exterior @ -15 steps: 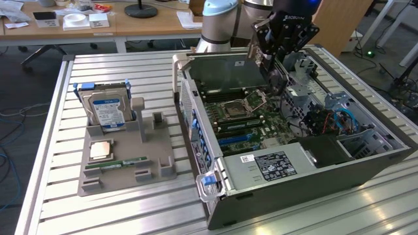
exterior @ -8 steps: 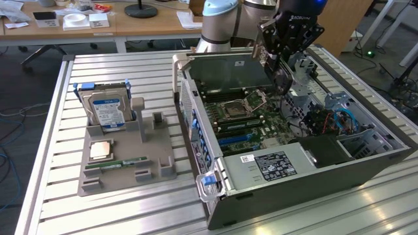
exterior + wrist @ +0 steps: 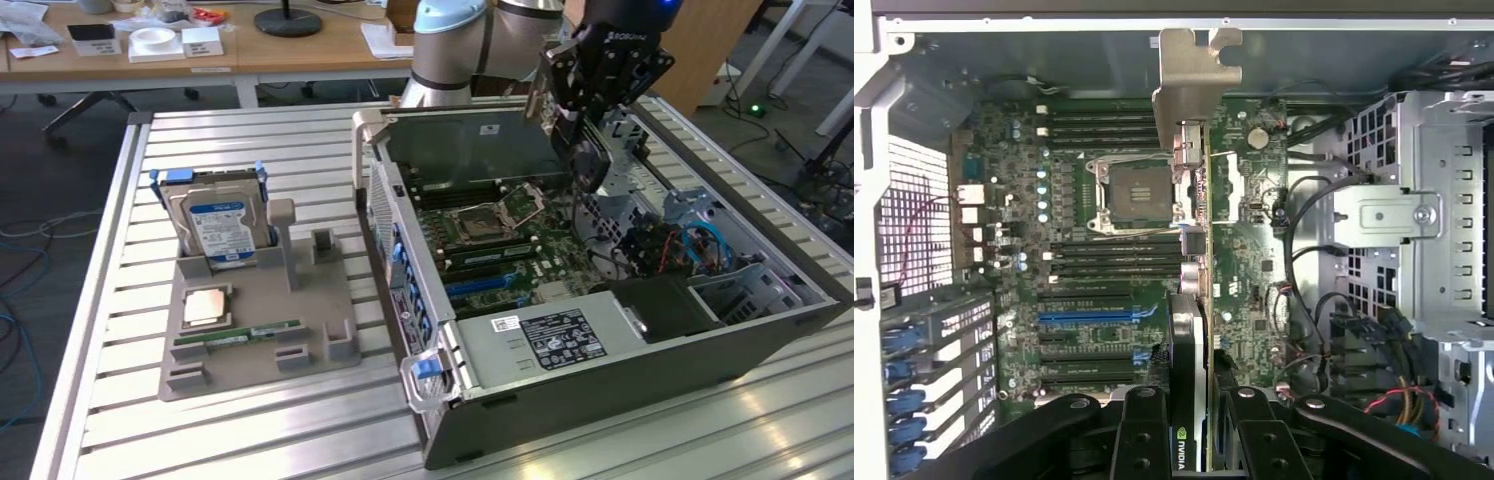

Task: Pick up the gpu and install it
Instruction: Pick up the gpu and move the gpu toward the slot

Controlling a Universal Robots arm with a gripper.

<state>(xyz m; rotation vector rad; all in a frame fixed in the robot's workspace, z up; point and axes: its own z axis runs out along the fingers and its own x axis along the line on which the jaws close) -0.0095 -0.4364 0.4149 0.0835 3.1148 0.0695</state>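
The gpu [image 3: 1190,330] [image 3: 590,168] hangs edge-down in the pincer [image 3: 1194,405], above the open computer case [image 3: 601,410] and not seated in any slot. The pincer is about half open, its black fingers [image 3: 1144,440] pressing the card from both sides near the cooler end. The metal end bracket [image 3: 1197,60] points toward the case's far wall.

In the wrist view, the card lies over the motherboard [image 3: 1249,290]. The CPU socket [image 3: 1137,190] and the dark memory slots [image 3: 1104,125] are to one side of it. The blue expansion slot [image 3: 1086,318] sits beside the card, clear of it.

On the other side, black cables [image 3: 1304,230] loop across the board next to a perforated drive cage [image 3: 1444,200]. In the exterior view, the power supply [image 3: 561,335] fills the near corner of the case.

Well apart, toward the exterior view's left, a grey holder [image 3: 254,350] stands on the slatted surface [image 3: 200,440]. It carries an upright hard drive [image 3: 220,225], a processor chip [image 3: 204,305] and a green memory stick [image 3: 240,333]
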